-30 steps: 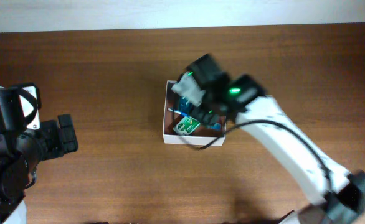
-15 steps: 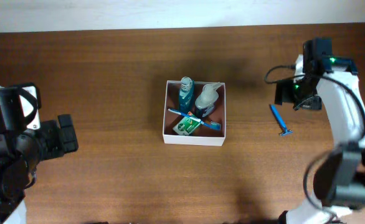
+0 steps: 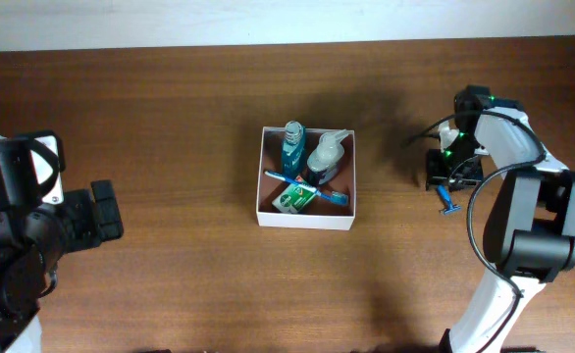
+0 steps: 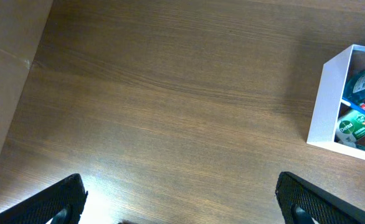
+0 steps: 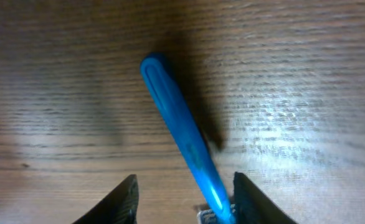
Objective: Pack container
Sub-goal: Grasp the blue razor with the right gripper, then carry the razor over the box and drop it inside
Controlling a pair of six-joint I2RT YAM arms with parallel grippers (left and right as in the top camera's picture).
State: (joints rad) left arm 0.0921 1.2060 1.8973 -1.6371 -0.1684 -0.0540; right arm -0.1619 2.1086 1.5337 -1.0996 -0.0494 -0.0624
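Note:
The container [image 3: 305, 221] is a square white box with a reddish-brown inside at the table's middle; its white wall also shows in the left wrist view [image 4: 329, 99]. It holds a teal bottle [image 3: 292, 147], a grey-white bottle [image 3: 325, 155], a blue toothbrush [image 3: 312, 186] and a green packet [image 3: 293, 201]. A blue razor [image 3: 449, 203] lies on the table to its right. My right gripper [image 3: 451, 172] is open and low over the razor, its fingers [image 5: 185, 199] on either side of the blue handle [image 5: 176, 118]. My left gripper [image 3: 103, 211] is open and empty at the far left [image 4: 179, 202].
The brown wooden table [image 3: 170, 118] ends at a pale wall along the back. The right arm's black cable [image 3: 427, 132] loops above the razor. A pale surface [image 4: 5, 74] borders the table at the left of the left wrist view.
My right arm has left the container, swung to the right side of the table and come down over the blue razor. The left arm has not moved.

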